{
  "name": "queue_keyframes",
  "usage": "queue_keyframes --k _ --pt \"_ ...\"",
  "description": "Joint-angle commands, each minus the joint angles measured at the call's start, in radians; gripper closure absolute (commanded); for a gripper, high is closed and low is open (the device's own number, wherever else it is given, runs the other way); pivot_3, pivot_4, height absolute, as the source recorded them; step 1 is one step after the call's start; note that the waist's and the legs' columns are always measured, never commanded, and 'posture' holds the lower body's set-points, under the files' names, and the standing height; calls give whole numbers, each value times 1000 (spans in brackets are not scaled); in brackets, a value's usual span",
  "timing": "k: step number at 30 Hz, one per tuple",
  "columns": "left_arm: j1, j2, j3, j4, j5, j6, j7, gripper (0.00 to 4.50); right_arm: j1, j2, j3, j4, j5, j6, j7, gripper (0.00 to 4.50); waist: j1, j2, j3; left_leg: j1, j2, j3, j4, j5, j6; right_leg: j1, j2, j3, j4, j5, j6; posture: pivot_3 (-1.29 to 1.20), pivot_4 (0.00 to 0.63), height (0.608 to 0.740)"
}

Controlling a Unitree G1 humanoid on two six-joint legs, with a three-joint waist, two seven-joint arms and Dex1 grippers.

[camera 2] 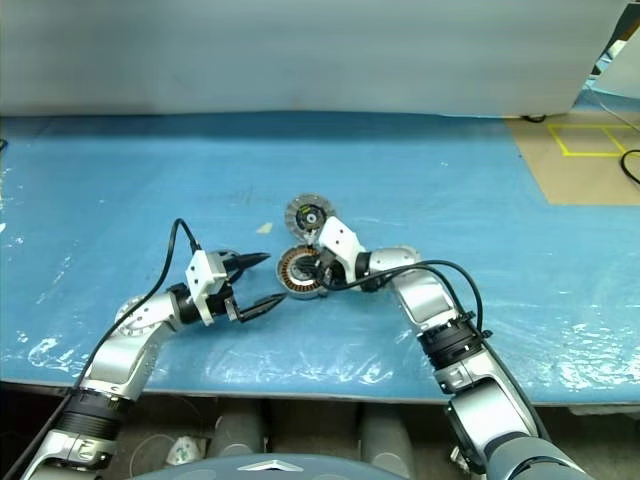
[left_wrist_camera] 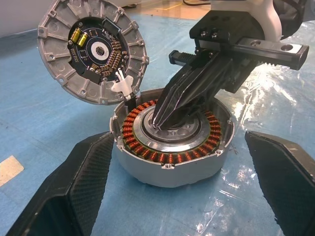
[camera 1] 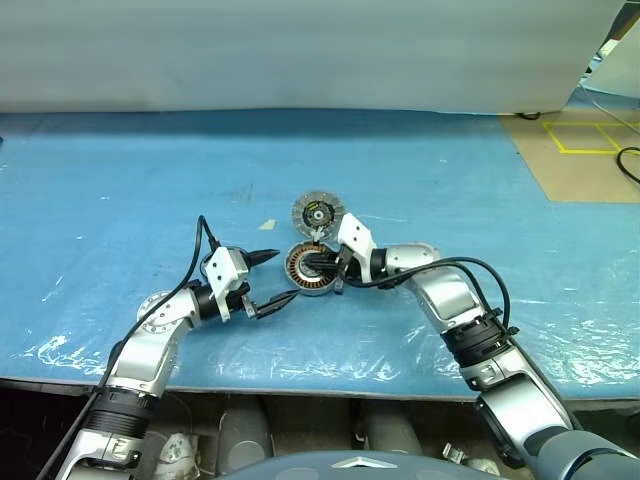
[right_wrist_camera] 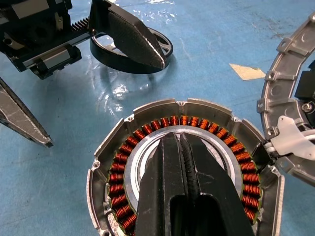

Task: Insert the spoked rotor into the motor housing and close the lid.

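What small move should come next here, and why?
Probably lift the right end effector straight out of the housing: its shut fingers sit in the housing's centre, and the lid stands open beside them and cannot close until they clear.

At mid-frame, the silver motor housing (left_wrist_camera: pixel 170 162) holds a ring of copper-orange windings. Its open lid (left_wrist_camera: pixel 93 51), upper left in the left wrist view, is grey with a black circuit board and yellow parts. Blue sheet (camera 1: pixel 120 180) beneath; black fingers (left_wrist_camera: pixel 189 96).
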Motion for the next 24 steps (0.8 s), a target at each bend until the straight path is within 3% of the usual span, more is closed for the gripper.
queue_keyframes --k 1,8,24 --pt "-6 6 2 -23 -3 -9 -6 0 6 0 17 15 -33 -17 -22 4468 0 0 0 0 0 0 0 0 0 0 0 0 0 0 0 0 150 740" --pt "-8 5 2 -21 -1 -10 -3 0 27 -21 65 63 -91 16 -35 4468 0 0 -1 5 0 0 0 0 0 5 0 0 0 0 0 0 150 740" --pt "-43 9 39 -26 -44 26 3 0 36 -18 -51 -30 51 -83 47 4468 0 0 -1 5 0 0 0 0 0 5 0 0 0 0 0 0 150 740"
